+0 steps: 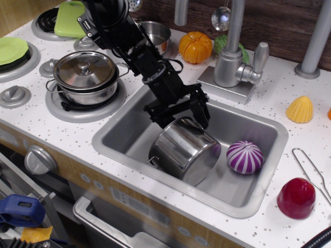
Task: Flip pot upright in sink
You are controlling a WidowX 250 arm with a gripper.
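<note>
The shiny steel pot (182, 151) lies tilted on its side in the middle of the grey sink (121, 132), its closed bottom facing right and its mouth towards the back left. A wire loop handle shows at its lower left. My black gripper (184, 122) reaches down from the upper left. Its two fingers are spread wide and straddle the pot's upper back edge, touching it. The jaws stand open, not clamped on the pot.
A purple and white striped ball (245, 156) lies in the sink right of the pot. The faucet (235, 59) stands behind the sink. A lidded steel pot (85, 75) sits on the burner at left. A red object (296, 198) and a wire tool (310, 170) lie on the counter at right.
</note>
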